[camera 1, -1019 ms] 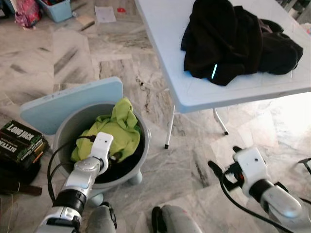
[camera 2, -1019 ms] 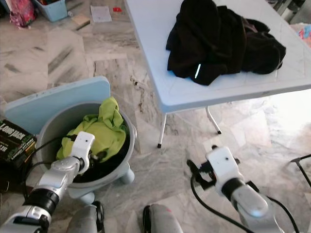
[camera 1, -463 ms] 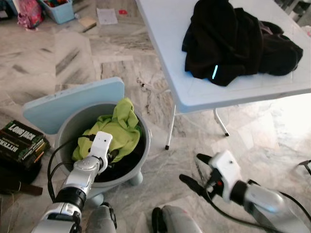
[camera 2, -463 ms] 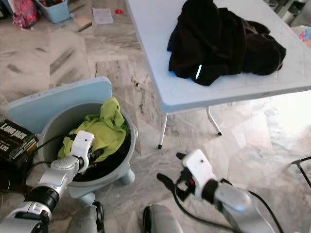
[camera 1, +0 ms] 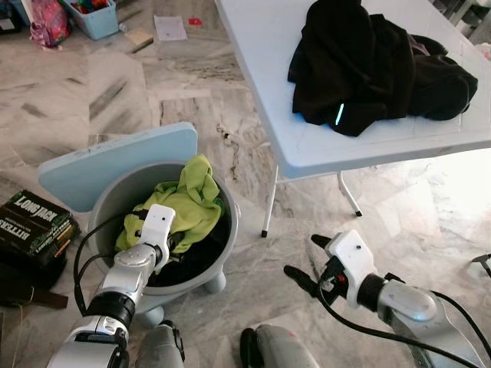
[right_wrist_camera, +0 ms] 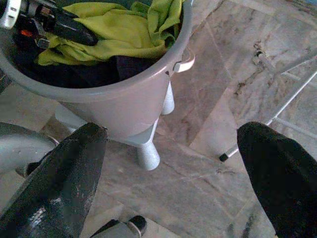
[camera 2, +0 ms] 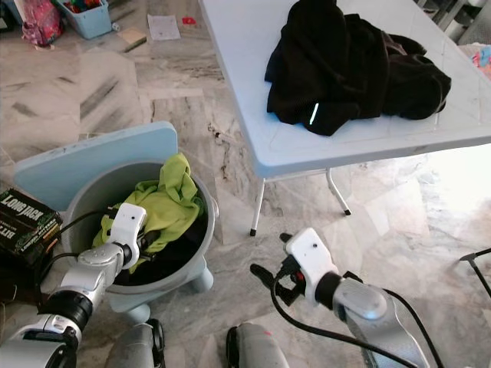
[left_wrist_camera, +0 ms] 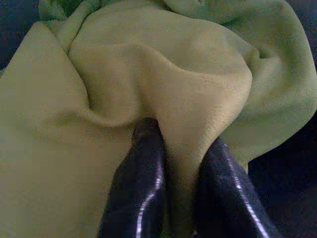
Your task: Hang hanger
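A lime-green garment (camera 1: pixel 188 201) lies on top of dark clothes inside a grey round bin (camera 1: pixel 107 199) on a small chair. My left gripper (camera 1: pixel 173 244) reaches into the bin and is shut on a fold of that green cloth (left_wrist_camera: pixel 208 89), which bunches between the black fingers (left_wrist_camera: pixel 143 173). My right gripper (camera 1: pixel 305 258) hovers low over the marble floor to the right of the bin, fingers spread open with nothing between them. The right wrist view looks at the bin (right_wrist_camera: pixel 124 94) from the side. A heap of black clothing (camera 1: pixel 376 65) lies on the white table (camera 1: pixel 261 46).
The chair's pale blue backrest stands behind the bin. A dark cardboard box (camera 1: pixel 31 222) sits at the left. The table's leg (camera 1: pixel 270 203) stands just right of the bin. A blue crate (camera 1: pixel 92 15) and a pink bag (camera 1: pixel 46 19) are far back left.
My right gripper has swung left from the lower right toward the bin and stands open. The left gripper stays in the bin on the green cloth.
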### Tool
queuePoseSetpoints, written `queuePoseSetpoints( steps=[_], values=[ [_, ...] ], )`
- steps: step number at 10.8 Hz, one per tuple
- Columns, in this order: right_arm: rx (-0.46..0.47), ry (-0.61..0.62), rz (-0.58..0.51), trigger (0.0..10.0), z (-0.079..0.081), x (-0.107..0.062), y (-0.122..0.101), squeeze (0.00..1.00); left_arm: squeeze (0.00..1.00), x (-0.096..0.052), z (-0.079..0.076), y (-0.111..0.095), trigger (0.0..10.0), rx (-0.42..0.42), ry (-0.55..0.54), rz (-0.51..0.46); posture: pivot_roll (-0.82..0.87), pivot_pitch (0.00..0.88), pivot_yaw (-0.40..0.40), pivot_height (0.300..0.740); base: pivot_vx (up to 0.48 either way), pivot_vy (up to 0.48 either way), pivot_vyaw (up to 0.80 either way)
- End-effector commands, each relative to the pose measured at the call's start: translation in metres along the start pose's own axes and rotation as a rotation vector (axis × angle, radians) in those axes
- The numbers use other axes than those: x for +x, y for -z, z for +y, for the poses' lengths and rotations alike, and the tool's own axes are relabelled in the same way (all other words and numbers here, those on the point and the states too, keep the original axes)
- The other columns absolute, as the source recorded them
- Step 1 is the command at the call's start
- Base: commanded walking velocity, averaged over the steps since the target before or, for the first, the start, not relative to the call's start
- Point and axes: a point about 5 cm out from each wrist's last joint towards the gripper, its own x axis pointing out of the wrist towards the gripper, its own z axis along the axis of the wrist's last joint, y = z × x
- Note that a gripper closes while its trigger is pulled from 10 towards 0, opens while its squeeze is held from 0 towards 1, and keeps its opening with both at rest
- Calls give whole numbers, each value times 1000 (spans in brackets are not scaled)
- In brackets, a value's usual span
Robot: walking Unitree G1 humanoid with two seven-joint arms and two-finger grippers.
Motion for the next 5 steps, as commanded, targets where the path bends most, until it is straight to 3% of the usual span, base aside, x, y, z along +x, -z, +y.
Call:
queuePoseSetpoints(
  steps=[1, 5],
  values=[
    [-1, 5, 4, 10000, 1, 2, 2, 0, 0, 0, 1, 5, 0, 7, 0, 20, -229, 138, -106, 740, 0, 0, 0],
    [-7, 34, -19, 10000, -4, 8, 1, 0, 0, -9, 11, -9, 0, 119, -28, -59, -209, 131, -98, 740, 0, 0, 0]
  ],
)
